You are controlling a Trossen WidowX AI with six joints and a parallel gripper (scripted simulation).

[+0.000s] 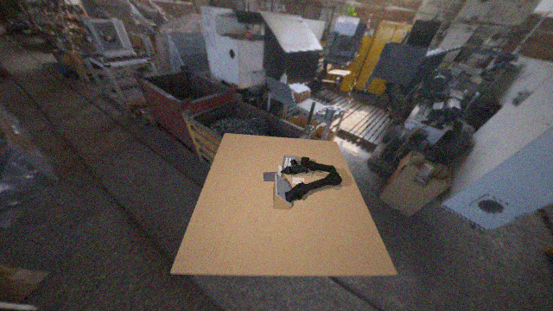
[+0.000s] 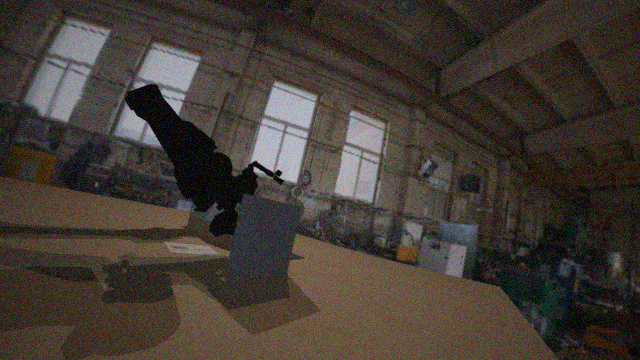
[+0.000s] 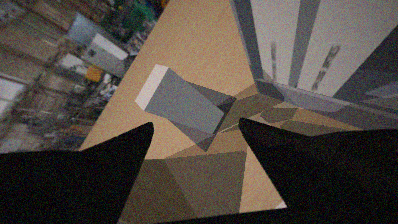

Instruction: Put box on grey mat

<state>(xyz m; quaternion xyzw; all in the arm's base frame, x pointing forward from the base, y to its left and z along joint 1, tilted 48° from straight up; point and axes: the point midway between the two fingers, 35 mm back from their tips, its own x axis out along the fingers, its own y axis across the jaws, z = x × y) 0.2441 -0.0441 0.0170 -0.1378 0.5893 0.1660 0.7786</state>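
Observation:
My gripper [image 3: 197, 124] [image 1: 283, 171] is open with nothing between the fingers. The grey bin [image 3: 270, 90] [image 1: 289, 158] lies at the upper right of the wrist view. Two white boxes stand in it, a left box [image 3: 275, 30] and a right box [image 3: 345, 35], with dark print too foreshortened to read. A third box [image 3: 185, 102] [image 2: 265, 235] [image 1: 280, 170] appears to stand upright on the grey mat [image 1: 268, 176] [image 3: 226, 102] [image 2: 265, 291], ahead of my fingertips and apart from them. Its visible broad sides look plain grey; no code shows.
A tilted grey panel [image 1: 282, 186] stands on the table beside the arm's base. A white paper label [image 1: 298, 180] [image 2: 190, 248] lies flat near it. The bin wall rises close to the right finger in the wrist view. The table edge runs beyond the mat.

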